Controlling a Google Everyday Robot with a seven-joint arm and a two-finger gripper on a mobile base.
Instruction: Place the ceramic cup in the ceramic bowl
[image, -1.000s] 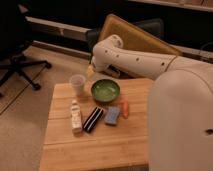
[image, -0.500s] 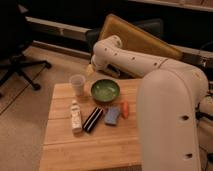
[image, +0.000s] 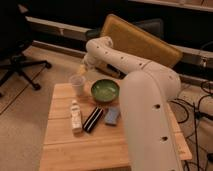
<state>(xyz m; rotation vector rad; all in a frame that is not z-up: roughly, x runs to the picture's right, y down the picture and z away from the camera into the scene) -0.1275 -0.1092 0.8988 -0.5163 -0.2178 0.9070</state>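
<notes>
Ceramic cup (image: 77, 84) stands on the table (image: 100, 146) just left of the ceramic bowl (image: 105, 91). Gripper (image: 82, 72) sits at the cup's rim; its grip state cannot be determined. Risk: an off-centre grasp tips the cup.

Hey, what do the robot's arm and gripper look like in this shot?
The arm is smooth off-white, built of thick rounded segments with small dark round holes dotted along the shell. The gripper, just above the ceramic cup at the table's far left corner, looks pale yellowish.
</notes>
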